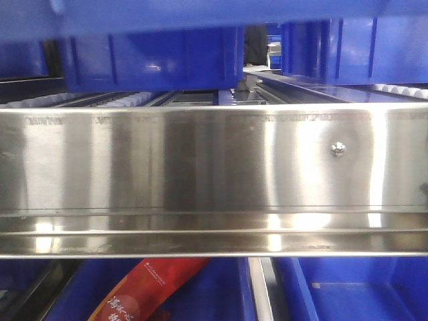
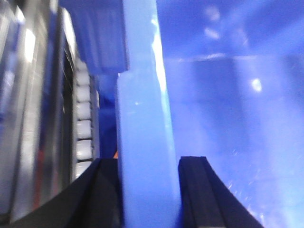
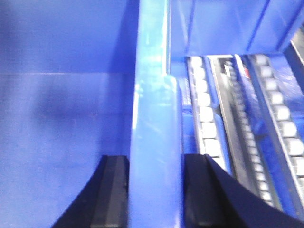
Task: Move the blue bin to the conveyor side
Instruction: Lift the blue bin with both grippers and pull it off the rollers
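Black left jaws grip the blue bin [image 2: 145, 156], one on either side of its thick rim wall; right jaws clamp the opposite wall the same way, white rollers [image 3: 207, 124] just outside them; the conveyor side is in view; stiff, glossy plastic, probably slippery and bulky though seemingly empty and light, so hold deep below the rolled rim, both sides level.

Blue bin [image 2: 142, 142]: glossy royal-blue plastic, thick-rimmed wall upright, roller tracks [image 3: 206, 123] just beside.
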